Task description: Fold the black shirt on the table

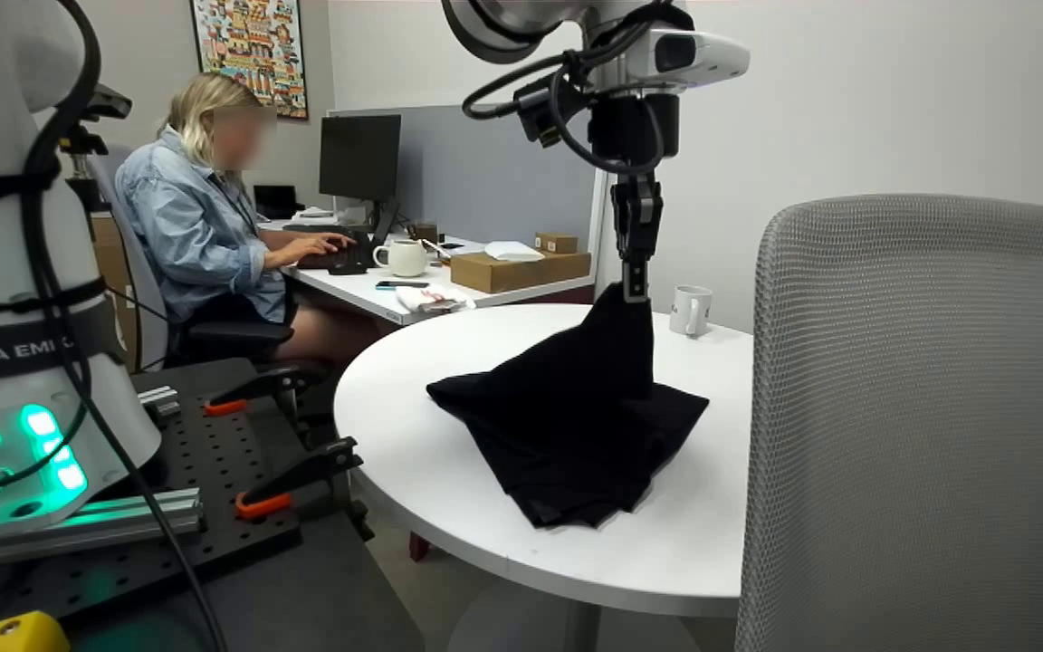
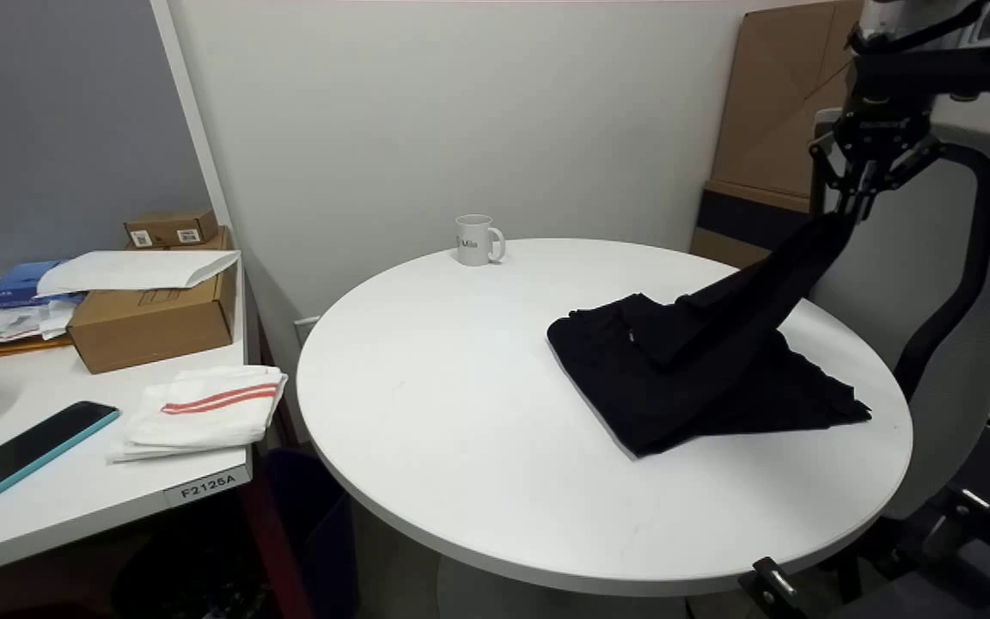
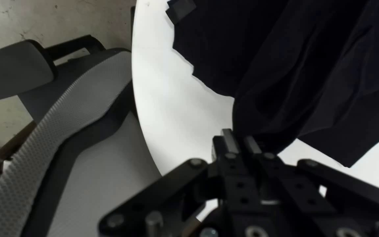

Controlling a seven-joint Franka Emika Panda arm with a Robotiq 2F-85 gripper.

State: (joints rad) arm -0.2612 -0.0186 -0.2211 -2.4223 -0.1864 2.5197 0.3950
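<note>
The black shirt (image 1: 567, 426) lies bunched on the round white table (image 1: 404, 435), with one part pulled up into a peak. In an exterior view the raised part of the shirt (image 2: 684, 361) slants up from the table (image 2: 452, 413) to my gripper (image 2: 858, 205). My gripper (image 1: 636, 285) points down and is shut on the raised shirt part, above the tabletop. In the wrist view my gripper (image 3: 240, 141) has its fingertips close together with fabric of the shirt (image 3: 288, 72) between them. The pinched edge is partly hidden by the fingers.
A white mug (image 1: 691, 311) stands at the table's edge near the wall; it also shows in an exterior view (image 2: 474, 240). A grey mesh chair (image 1: 920, 407) stands close against the table. A person (image 1: 200, 208) sits at a desk (image 2: 48, 516) with boxes beside the table.
</note>
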